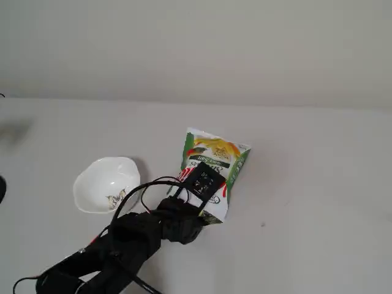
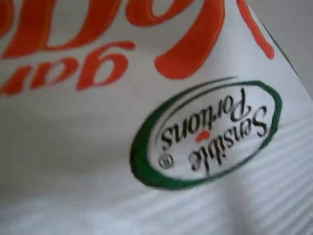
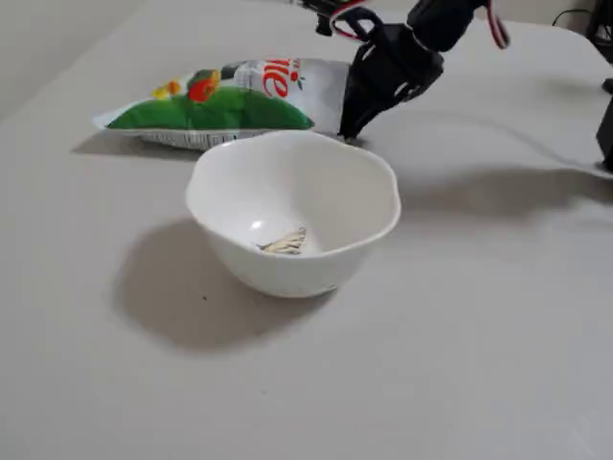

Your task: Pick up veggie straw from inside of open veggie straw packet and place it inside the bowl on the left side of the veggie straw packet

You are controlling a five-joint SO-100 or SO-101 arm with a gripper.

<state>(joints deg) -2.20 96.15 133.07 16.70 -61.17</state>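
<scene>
Centre frame of a fixed view, the gripper (image 1: 211, 214) noses into the veggie straw packet (image 1: 214, 156); jaw state unclear, straw unseen. Reaching step; next, grasp, then carry to the empty bowl (image 1: 105, 184) at left.

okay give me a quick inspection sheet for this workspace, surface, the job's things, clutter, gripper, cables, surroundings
Surface: plain pale table, bare apart from the items below.
Packet: veggie straw packet lies flat, to the right of the bowl in a fixed view; the wrist view fills with its printed face.
Bowl: white bowl upright, only a small sprig motif showing inside; no straw in it.
Veggie straw: nothing seen.
Clutter: nothing seen.
Gripper: gripper down at the packet's near end; whether the jaws are open or shut cannot be told.
Cables: black cable loops over the arm.
Surroundings: plain pale wall.
</scene>
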